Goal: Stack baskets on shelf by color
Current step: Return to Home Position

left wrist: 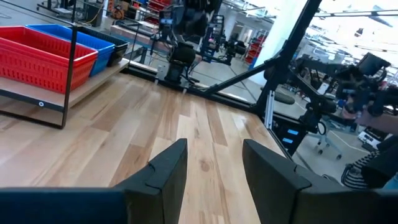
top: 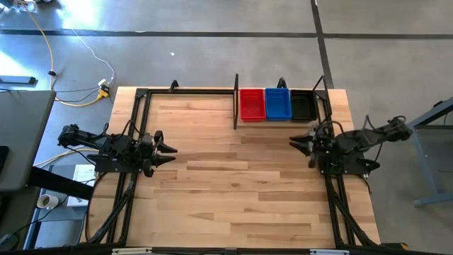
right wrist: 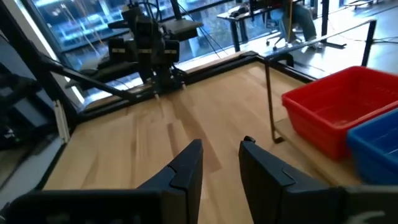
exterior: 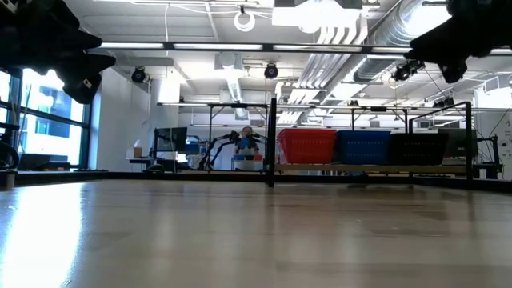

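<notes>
Both jaws agape, well apart from baskets [top: 277,104] on shelf [top: 236,110].

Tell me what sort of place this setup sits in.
Probably an industrial robotics lab or workshop: exposed ceiling ducts and strip lights overhead, a bare concrete floor with a loose yellow cable, and more framed workbenches beyond the table.

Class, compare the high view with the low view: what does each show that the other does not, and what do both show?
Only the high view: the table's full outline. Only the low view: the ceiling lights and the baskets' side walls. Both: the left gripper and right gripper facing each other from opposite sides, and the red basket, blue basket and black basket side by side on the shelf.
</notes>
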{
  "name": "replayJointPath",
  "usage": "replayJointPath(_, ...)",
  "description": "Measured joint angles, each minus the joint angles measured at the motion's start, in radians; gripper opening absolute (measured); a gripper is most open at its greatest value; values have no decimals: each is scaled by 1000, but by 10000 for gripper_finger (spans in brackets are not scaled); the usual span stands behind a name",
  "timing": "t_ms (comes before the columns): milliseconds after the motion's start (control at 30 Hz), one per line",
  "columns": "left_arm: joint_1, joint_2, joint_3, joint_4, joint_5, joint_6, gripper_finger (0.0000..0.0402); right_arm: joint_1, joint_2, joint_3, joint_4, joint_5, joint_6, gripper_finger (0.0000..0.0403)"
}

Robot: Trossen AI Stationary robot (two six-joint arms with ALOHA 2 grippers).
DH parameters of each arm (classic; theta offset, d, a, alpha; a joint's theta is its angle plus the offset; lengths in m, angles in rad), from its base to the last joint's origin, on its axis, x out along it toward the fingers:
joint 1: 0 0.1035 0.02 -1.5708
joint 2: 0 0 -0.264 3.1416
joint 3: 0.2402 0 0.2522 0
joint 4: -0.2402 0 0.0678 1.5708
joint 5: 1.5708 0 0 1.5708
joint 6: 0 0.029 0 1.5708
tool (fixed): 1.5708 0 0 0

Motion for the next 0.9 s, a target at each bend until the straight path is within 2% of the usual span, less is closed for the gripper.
replayJointPath(300, 0, 0, 0, 0, 0, -1, 145, 0, -92, -196, 227, -22, -25, 91)
replayJointPath(533, 0, 0, 0, 0, 0, -1, 145, 0, -220, -265, 238, -39, -39, 91)
replayJointPath(900, 0, 0, 1, 0, 1, 0, 145, 0, -218, -266, 194, -21, -45, 91)
